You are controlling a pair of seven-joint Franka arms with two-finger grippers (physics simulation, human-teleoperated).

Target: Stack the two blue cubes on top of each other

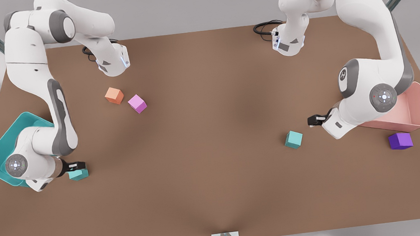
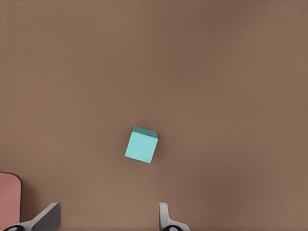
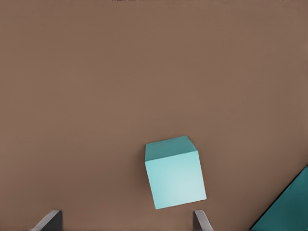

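Note:
Two blue cubes lie apart on the brown table. One blue cube (image 1: 293,139) (image 2: 141,144) sits toward the front view's right. My left gripper (image 1: 315,120) (image 2: 107,219) hovers above and just beside it, open and holding nothing. The other blue cube (image 1: 79,174) (image 3: 174,175) lies at the front view's left, close to the teal tray. My right gripper (image 1: 77,166) (image 3: 126,221) hangs directly over this one, open, its fingers (image 3: 50,219) spread wider than the cube, and partly covers it in the front view.
A teal tray (image 1: 3,147) (image 3: 288,207) stands at the front view's left edge, and a pink tray (image 1: 415,109) (image 2: 8,197) at the right edge. A purple cube (image 1: 400,141) lies before the pink tray. An orange cube (image 1: 114,95) and a pink cube (image 1: 137,103) sit farther back.

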